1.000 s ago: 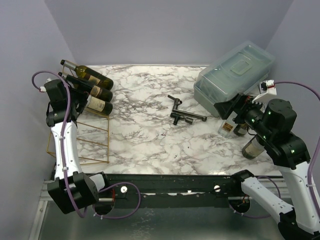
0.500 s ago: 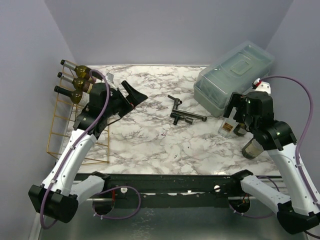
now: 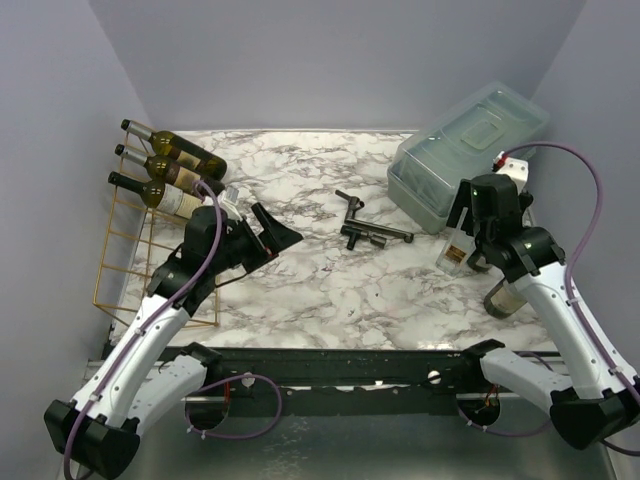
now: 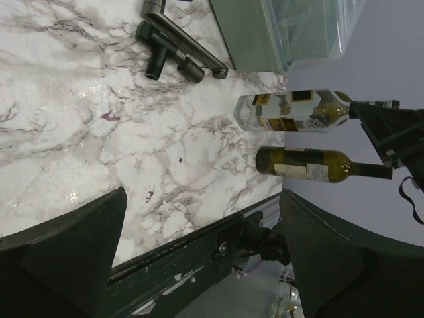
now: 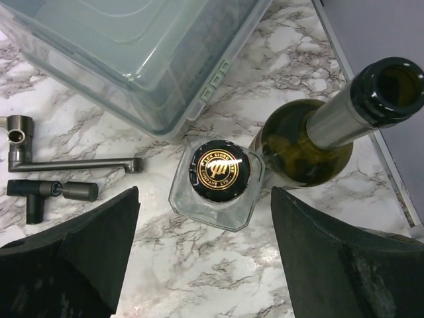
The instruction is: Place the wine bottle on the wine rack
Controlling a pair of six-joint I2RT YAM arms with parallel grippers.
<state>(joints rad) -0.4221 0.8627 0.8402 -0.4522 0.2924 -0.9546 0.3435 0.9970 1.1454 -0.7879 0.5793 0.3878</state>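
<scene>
Both hands open and empty; wine bottle standing at right of frame, not on the rack.

Top view, left to right: gold wire wine rack [image 3: 150,262] at far left, three bottles [image 3: 170,172] lying on its top tier. Left hand [image 3: 277,230] just right of the rack over the marble counter [image 3: 300,290], fingers spread, holding nothing. Black metal tool [image 3: 372,231] lies mid-frame. Grey lidded box [image 3: 470,150] upper right. Below it, a clear square bottle [image 3: 455,250] and the green wine bottle [image 3: 505,295] stand upright side by side at the right edge. Right hand [image 5: 204,195] is above the clear bottle, fingers wide apart, touching neither.
</scene>
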